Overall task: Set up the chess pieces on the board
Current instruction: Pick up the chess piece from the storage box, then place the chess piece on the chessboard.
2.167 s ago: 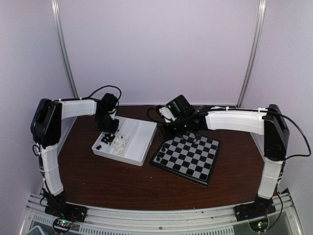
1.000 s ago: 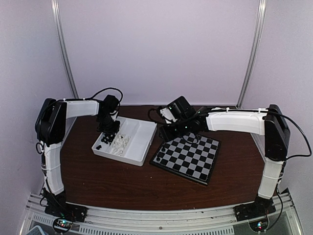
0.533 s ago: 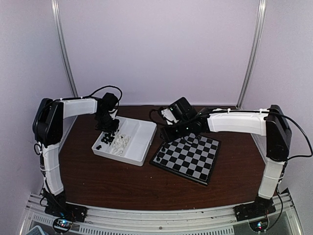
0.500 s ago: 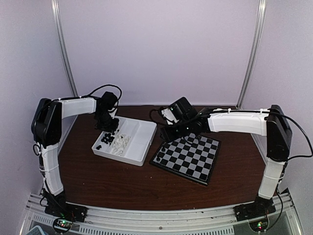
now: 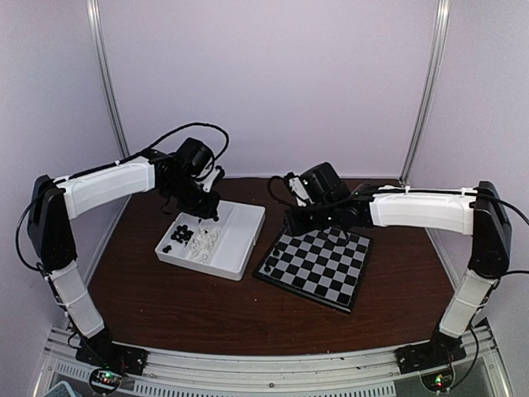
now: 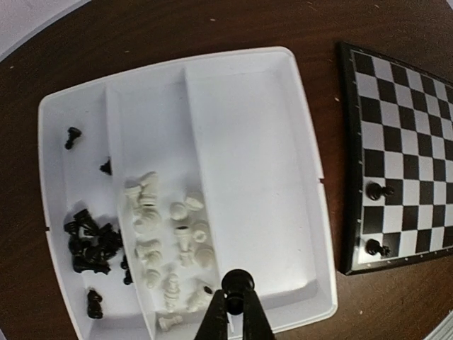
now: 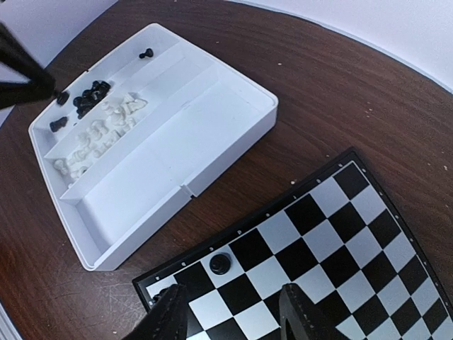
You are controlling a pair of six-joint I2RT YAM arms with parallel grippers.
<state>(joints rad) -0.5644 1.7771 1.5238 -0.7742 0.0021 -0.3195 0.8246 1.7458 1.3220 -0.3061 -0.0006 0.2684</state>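
In the left wrist view my left gripper (image 6: 236,301) is shut on a black chess piece (image 6: 237,282), held above the white tray (image 6: 255,142). Several black pieces (image 6: 88,244) lie in the tray's left compartment and several white pieces (image 6: 166,234) in the middle one. Two black pieces (image 6: 379,190) stand along the board's (image 6: 403,127) left edge. My right gripper (image 7: 233,319) hangs open well above the board (image 7: 340,234), holding nothing. From above, the left gripper (image 5: 207,205) is over the tray (image 5: 241,230) and the right gripper (image 5: 299,225) over the board's (image 5: 318,265) far corner.
The tray's wide right compartment (image 6: 248,177) holds nothing. A strip of brown table (image 7: 233,170) separates tray and board. The left gripper (image 7: 21,71) shows at the right wrist view's top left. Purple walls and two metal poles (image 5: 107,83) close in the back.
My left gripper shut on a black piece and the left arm rose out of the tray, swinging right. The right arm shifted slightly right and stayed open over the board.
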